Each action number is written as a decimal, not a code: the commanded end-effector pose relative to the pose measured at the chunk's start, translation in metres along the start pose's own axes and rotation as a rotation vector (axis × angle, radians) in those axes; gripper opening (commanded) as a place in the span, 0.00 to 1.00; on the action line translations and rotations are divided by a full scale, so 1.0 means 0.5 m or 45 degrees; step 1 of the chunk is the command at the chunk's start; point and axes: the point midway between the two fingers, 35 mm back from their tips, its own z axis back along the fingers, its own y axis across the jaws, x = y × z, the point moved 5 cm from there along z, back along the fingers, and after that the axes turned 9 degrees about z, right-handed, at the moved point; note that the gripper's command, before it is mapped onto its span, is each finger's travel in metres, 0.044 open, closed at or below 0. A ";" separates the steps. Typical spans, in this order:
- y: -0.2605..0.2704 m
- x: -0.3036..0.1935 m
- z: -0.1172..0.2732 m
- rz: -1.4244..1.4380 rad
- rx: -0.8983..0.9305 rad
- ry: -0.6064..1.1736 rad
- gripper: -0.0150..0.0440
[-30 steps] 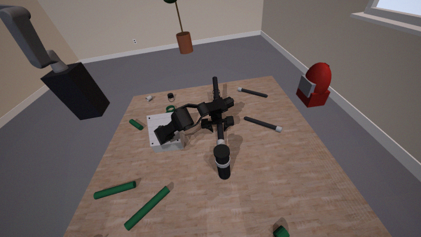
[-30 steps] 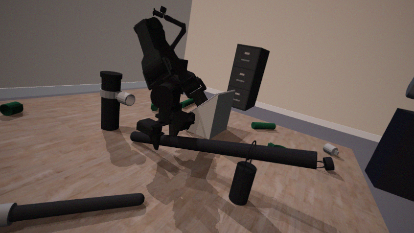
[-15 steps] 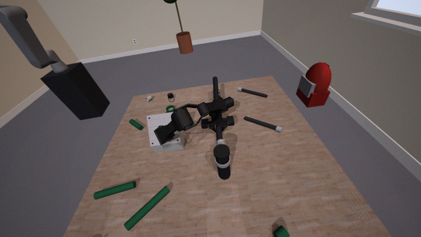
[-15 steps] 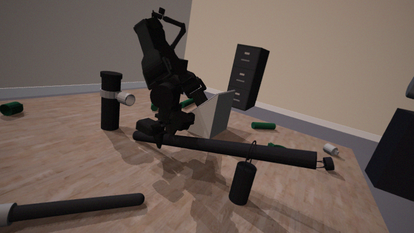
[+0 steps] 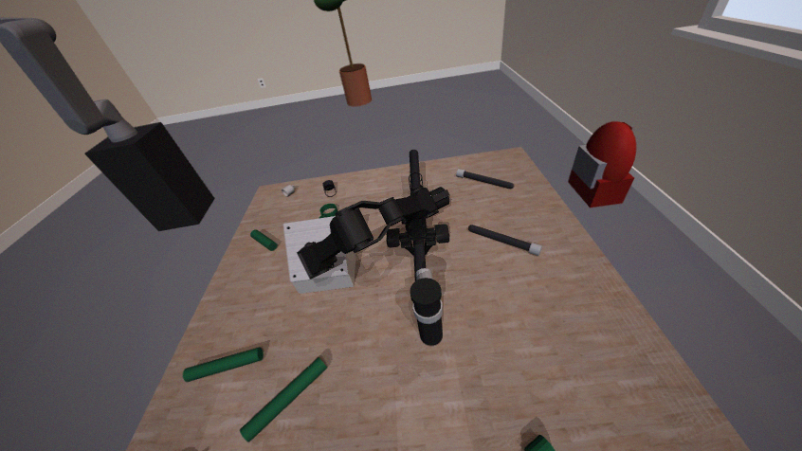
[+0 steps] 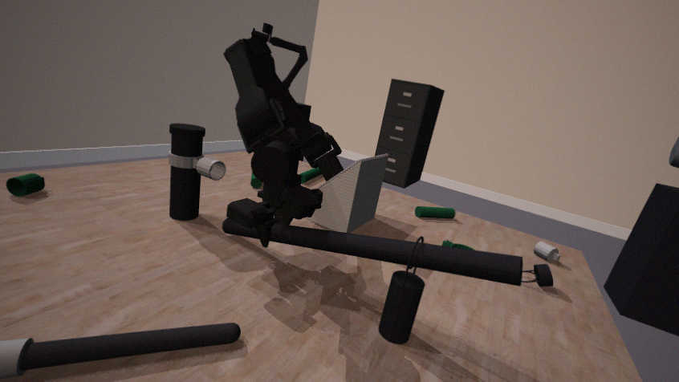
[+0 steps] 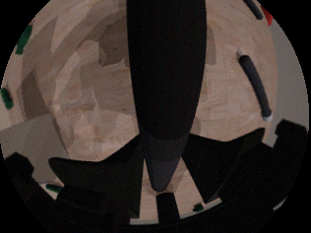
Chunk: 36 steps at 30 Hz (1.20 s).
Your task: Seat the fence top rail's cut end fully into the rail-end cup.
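Observation:
The dark top rail (image 5: pixel 413 162) (image 6: pixel 370 244) (image 7: pixel 167 73) runs through the wire loop (image 6: pixel 422 239) on the short black post (image 6: pixel 400 308). Its end toward the big post (image 5: pixel 430 333) (image 6: pixel 184 199) is lower than the pale rail-end cup (image 5: pixel 424 274) (image 6: pixel 211 169) and apart from it in the exterior view. The cup hangs on the pale brace band (image 5: pixel 428 318) (image 6: pixel 178 160), a little below the black post cap (image 5: pixel 426 291) (image 6: pixel 187 129). My gripper (image 5: pixel 418 248) (image 6: pixel 275 233) (image 7: pixel 158 135) is shut on the rail near that end, one finger on each side.
The grey-white box (image 5: pixel 319 284) (image 6: pixel 367 194) stands beside the arm. Two dark rods with pale ends (image 5: pixel 501 238) (image 5: pixel 486 179) lie on the other side of the rail. Green tubes (image 5: pixel 282 399) (image 5: pixel 222 364) lie on the table. A small black loop cap (image 5: pixel 328 185) (image 6: pixel 543 275) lies toward the back.

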 end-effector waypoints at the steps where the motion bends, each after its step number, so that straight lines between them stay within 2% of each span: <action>1: -0.005 0.006 0.022 0.014 -0.003 0.030 0.25; 22: -0.017 0.008 0.155 0.033 0.035 0.340 0.25; 36: -0.015 0.009 0.143 0.030 0.051 0.323 0.25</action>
